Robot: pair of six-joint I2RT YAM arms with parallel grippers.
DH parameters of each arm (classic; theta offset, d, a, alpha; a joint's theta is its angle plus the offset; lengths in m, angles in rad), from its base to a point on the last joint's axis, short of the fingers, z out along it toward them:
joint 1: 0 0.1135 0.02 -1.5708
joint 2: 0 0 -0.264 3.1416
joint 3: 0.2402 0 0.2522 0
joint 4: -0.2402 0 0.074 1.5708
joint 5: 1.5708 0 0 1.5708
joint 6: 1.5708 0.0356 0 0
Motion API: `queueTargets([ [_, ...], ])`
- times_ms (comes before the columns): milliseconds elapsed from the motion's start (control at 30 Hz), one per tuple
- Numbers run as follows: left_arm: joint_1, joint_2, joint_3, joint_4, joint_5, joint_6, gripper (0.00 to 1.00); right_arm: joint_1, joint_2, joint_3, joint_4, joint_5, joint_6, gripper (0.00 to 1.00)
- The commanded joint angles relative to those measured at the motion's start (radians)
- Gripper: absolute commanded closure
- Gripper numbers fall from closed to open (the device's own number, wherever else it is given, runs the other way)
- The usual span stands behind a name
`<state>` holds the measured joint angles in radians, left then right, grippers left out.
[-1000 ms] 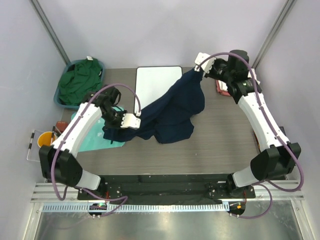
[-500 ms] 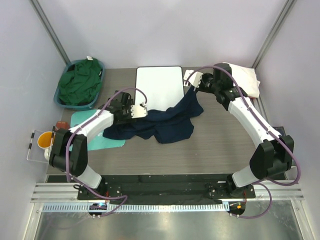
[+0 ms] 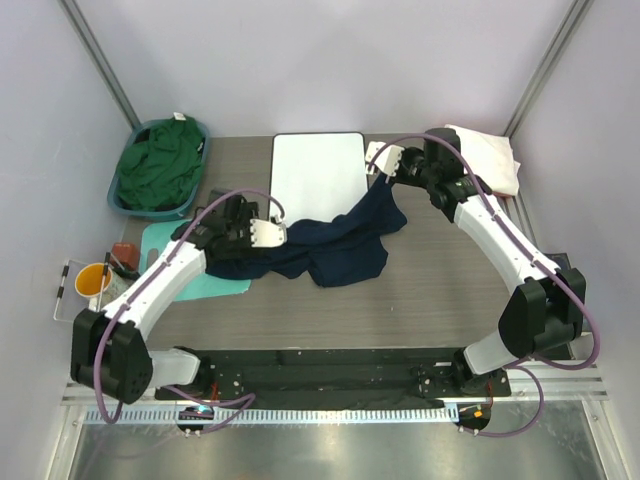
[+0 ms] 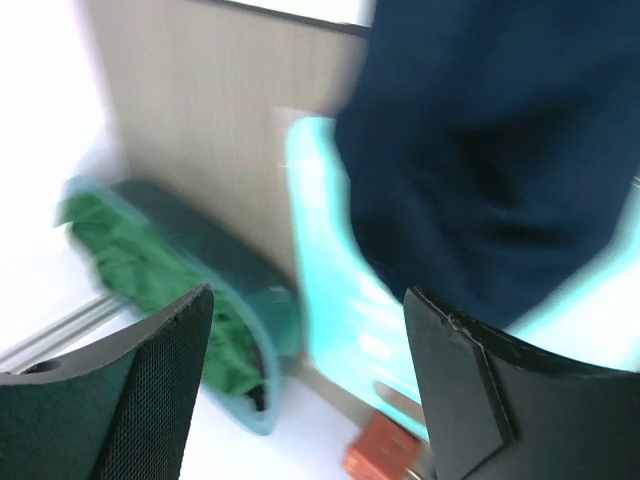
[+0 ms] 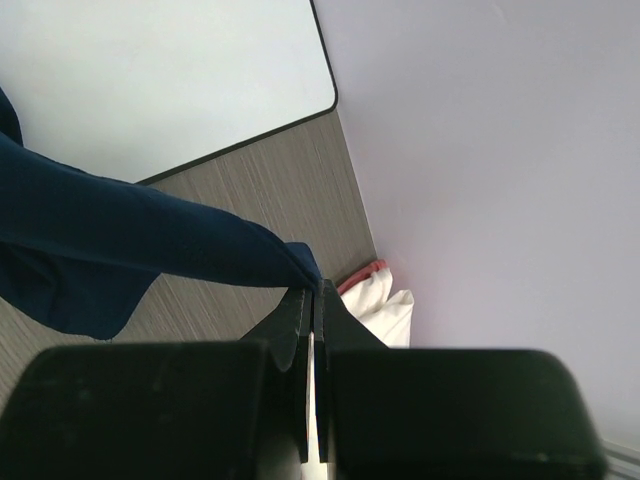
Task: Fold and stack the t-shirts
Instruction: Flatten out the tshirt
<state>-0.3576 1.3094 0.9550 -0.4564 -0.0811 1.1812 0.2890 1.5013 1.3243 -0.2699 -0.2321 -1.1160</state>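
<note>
Navy shirt [image 3: 335,240]: crumpled across the middle of the bench [image 3: 440,290]. Its left end lies on the mat [image 3: 180,275] and its far end rises to a point just beside the right edge of the board [image 3: 318,168]. It is unfolded and bunched in ridges.
Right hand [image 5: 312,295]: closed tight on the far tip of the navy shirt, with only a thin edge of cloth caught between the fingers. The cloth runs taut away from it.
Left hand [image 4: 308,300]: fingers spread wide with nothing between them, hanging over the shirt's left end. This wrist view is blurred.
Green shirt [image 3: 160,165]: heaped unfolded in the basket [image 3: 118,195] at the far left corner.
Cream shirt [image 3: 492,160]: at the far right corner, with an edge of the pink shirt [image 5: 362,272] showing beneath it. Whether either is neatly folded cannot be told.
Step in hand (judged): opening the navy shirt out flat ahead of the first fold. The task looks to be at an early stage.
Doing it well: the left hand should take a matching corner or hem, not a mid-cloth bunch. Both hands should then draw apart until the ridges vanish and lower the cloth together onto bare bench.
Risk: the right hand's pinch is shallow, so a sharp pull could slip the tip free.
</note>
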Motion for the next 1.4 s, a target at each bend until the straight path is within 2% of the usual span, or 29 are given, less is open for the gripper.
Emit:
queueTargets([
  [0,0.032,-0.058,0.063,-0.388,0.197,0.029,0.24,0.007,-0.004,-0.008,0.041,0.01,-0.015,0.99],
  [67,0.037,-0.055,0.067,-0.482,0.219,-0.02,0.25,0.007,-0.006,-0.014,0.041,0.01,-0.01,0.99],
  [167,0.052,-0.07,0.015,-0.464,0.218,-0.073,0.29,0.007,-0.01,-0.019,0.038,0.01,-0.008,0.99],
  [300,0.078,-0.147,-0.186,-0.271,0.156,-0.113,0.33,0.009,-0.01,-0.017,0.029,0.01,-0.007,0.99],
  [333,0.092,-0.171,-0.22,-0.172,0.117,-0.126,0.34,0.01,-0.007,-0.016,0.028,0.011,-0.005,0.99],
  [433,0.143,-0.174,-0.282,-0.076,0.096,-0.176,0.37,0.018,-0.004,-0.011,0.023,0.017,-0.008,0.99],
  [600,0.206,-0.147,-0.213,-0.096,0.141,-0.287,0.39,0.024,0.007,0.0,0.021,0.022,-0.004,0.99],
  [767,0.252,-0.193,-0.15,-0.064,0.227,-0.347,0.39,0.033,0.017,0.013,0.014,0.024,-0.007,0.99],
  [933,0.315,-0.161,-0.133,-0.096,0.293,-0.319,0.43,0.038,0.031,0.027,0.012,0.027,-0.004,0.99],
  [967,0.328,-0.15,-0.125,-0.106,0.309,-0.295,0.48,0.038,0.033,0.029,0.012,0.025,-0.007,0.99],
  [1167,0.417,-0.059,-0.087,-0.174,0.377,-0.243,0.5,0.042,0.036,0.027,0.012,0.028,-0.004,0.99],
  [1367,0.439,0.005,-0.055,-0.176,0.405,-0.219,0.5,0.048,0.048,0.039,0.014,0.033,-0.004,0.99],
])
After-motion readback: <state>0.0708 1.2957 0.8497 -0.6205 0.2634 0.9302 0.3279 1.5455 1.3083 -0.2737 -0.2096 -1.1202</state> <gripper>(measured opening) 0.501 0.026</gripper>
